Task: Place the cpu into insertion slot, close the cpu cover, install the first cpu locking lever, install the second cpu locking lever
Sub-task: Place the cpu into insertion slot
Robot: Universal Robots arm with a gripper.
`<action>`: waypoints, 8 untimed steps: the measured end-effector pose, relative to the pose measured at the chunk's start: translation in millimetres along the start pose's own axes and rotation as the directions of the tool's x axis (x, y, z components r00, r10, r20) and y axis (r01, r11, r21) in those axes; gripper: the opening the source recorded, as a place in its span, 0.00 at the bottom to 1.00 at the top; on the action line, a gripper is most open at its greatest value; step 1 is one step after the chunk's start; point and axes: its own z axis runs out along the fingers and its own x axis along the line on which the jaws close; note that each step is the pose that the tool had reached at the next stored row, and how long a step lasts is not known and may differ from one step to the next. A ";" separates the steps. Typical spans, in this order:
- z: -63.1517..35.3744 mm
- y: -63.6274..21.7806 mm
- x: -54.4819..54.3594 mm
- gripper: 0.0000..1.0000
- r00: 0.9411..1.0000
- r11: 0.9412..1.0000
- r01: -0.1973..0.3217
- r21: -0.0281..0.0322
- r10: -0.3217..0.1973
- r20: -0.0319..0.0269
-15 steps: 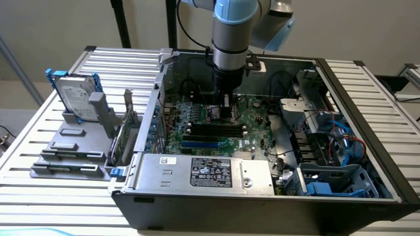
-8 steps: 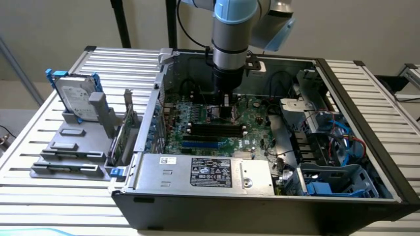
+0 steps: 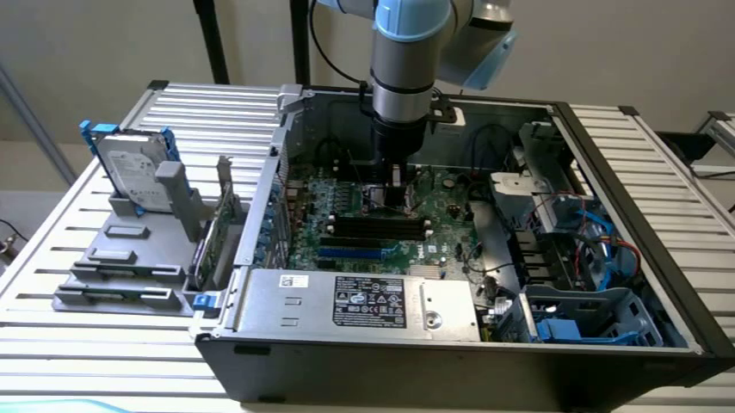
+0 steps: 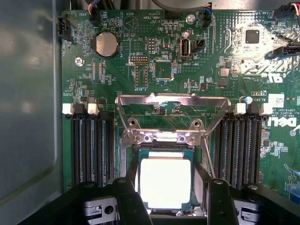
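While the cpu cover [image 4: 172, 101] stands raised, gripper [image 4: 168, 197] straddles the cpu [image 4: 165, 183] over the insertion slot [image 4: 132, 173], fingers [image 4: 125, 197] apart; seating step, likely needing gentle, square release.

Small flat square cpu [image 4: 165, 182] with a bright silver-grey metal top on a green-edged substrate, lying flat, seated inside the insertion slot [image 4: 132, 161], a square socket with a silver metal rim on the green circuit board, between the two banks of long black memory slots. Slot centre covered by the chip. Thin silver metal cpu cover [image 4: 171, 100], a square frame plate with an open window, swung up and back on its hinge at the socket's edge, not closed. In the exterior view the socket area [image 3: 388, 200] sits mid-board, mostly hidden.
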 end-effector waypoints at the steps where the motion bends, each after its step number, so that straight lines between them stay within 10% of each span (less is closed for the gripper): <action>1: 0.0 0.0 0.0 0.56 1.000 1.000 0.000 0.000 0.000 0.001; 8: 0.0 0.0 0.8 0.63 1.000 1.000 0.000 0.000 0.000 0.003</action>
